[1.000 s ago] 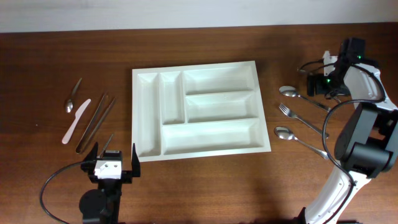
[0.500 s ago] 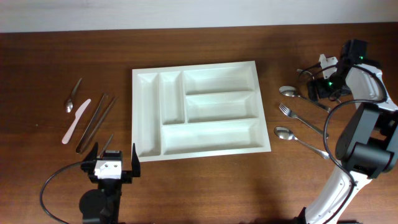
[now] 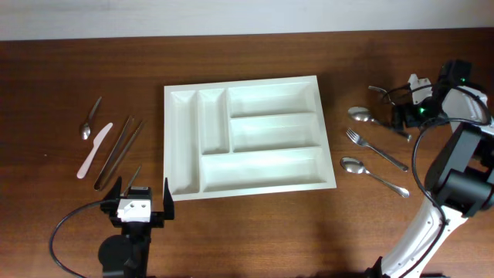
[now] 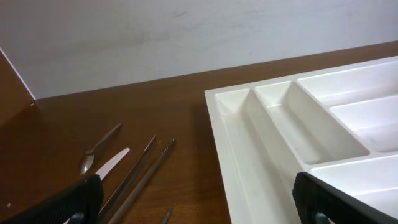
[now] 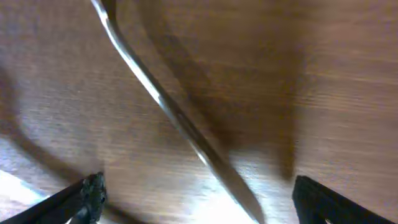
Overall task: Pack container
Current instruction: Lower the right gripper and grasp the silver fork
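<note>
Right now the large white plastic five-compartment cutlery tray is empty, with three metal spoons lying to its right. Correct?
No: the overhead view shows one metal spoon, a metal fork and a second metal spoon right of the empty white plastic cutlery tray.

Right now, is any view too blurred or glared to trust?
Overhead: sharp and evenly lit, with only soft shadows inside the container. Left wrist: container crisp, no glare. Right wrist: soft and smeared, very close on a metal utensil handle, with a bright highlight along it and a heavy shadow beside it. Don't trust it for fine detail.
</note>
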Robot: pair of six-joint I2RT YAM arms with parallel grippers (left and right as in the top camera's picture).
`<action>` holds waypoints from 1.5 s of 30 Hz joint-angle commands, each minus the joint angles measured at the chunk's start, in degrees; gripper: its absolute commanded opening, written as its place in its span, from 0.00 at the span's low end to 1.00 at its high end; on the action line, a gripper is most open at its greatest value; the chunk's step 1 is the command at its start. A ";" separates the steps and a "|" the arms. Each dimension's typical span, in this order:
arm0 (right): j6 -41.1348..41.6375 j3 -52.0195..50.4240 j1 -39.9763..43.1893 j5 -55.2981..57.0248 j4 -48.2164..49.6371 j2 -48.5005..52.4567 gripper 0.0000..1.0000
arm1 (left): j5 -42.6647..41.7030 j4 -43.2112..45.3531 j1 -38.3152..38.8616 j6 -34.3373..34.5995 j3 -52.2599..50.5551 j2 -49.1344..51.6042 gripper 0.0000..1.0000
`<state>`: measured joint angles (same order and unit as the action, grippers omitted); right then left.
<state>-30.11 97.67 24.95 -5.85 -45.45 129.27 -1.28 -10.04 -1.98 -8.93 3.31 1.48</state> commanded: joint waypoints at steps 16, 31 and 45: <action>0.57 -0.26 -0.22 -2.58 1.53 2.54 0.72 | -0.24 0.17 0.22 0.70 -0.48 -0.48 0.99; 4.28 -0.26 -0.22 -2.60 1.84 2.54 0.33 | -0.22 0.17 0.22 0.70 -0.48 -0.48 0.99; 6.67 -0.26 -0.22 -2.78 2.05 2.54 0.04 | -0.24 0.17 0.22 0.70 -0.48 -0.48 0.99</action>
<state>-24.80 97.71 24.86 -8.51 -43.42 129.62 -1.28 -10.04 -1.98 -8.93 3.31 1.48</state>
